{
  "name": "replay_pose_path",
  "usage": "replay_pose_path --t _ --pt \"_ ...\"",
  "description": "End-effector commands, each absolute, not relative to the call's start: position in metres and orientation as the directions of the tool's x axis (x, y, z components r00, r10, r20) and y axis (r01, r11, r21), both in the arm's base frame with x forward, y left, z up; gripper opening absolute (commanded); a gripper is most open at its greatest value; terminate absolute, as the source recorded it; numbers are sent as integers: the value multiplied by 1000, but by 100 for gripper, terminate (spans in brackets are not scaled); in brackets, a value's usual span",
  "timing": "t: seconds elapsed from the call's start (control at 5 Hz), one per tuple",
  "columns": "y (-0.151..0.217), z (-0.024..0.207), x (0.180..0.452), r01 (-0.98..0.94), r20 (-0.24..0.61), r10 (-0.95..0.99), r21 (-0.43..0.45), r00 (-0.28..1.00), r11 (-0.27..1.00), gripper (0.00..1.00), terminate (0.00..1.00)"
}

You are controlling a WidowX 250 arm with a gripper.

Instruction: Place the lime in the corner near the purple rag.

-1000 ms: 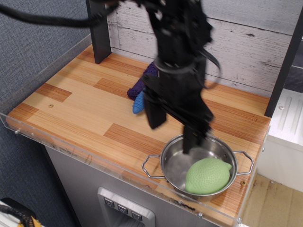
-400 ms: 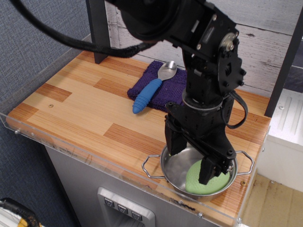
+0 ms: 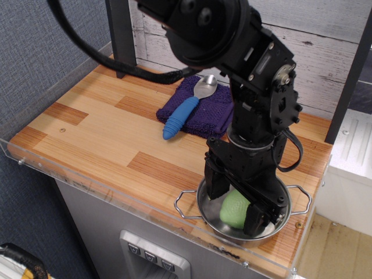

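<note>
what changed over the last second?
The gripper dropped into the steel pot and its fingers now straddle the lime, which sits more toward the pot's middle than before. Whether it is gripped yet is unclear. The purple rag, the spoon on it and the pot stayed put.

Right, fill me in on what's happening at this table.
The black robot arm's pincer is down inside the round steel pot with wire handles at the table's front edge, one finger on each side of the pale green dimpled lime. Whether it grips the lime yet is unclear. The dark purple terry-cloth rag lies near the back wall, a blue-handled metal spoon resting on it.
</note>
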State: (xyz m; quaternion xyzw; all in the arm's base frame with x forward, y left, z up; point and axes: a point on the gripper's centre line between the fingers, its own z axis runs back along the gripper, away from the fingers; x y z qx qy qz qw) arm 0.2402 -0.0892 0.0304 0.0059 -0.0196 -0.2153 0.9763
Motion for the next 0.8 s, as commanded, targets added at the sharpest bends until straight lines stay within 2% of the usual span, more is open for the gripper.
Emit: replay_pose_path --t 0.0,0.2,0.4,0.6 --pt "-83 30 241 406 54 -407 27 912 913 100 0" --pt "-82 34 238 399 68 -399 24 914 917 0 0" --pt "-79 42 235 388 87 -388 15 917 921 0 0" --pt "-75 60 236 408 122 -405 2 906 913 0 0"
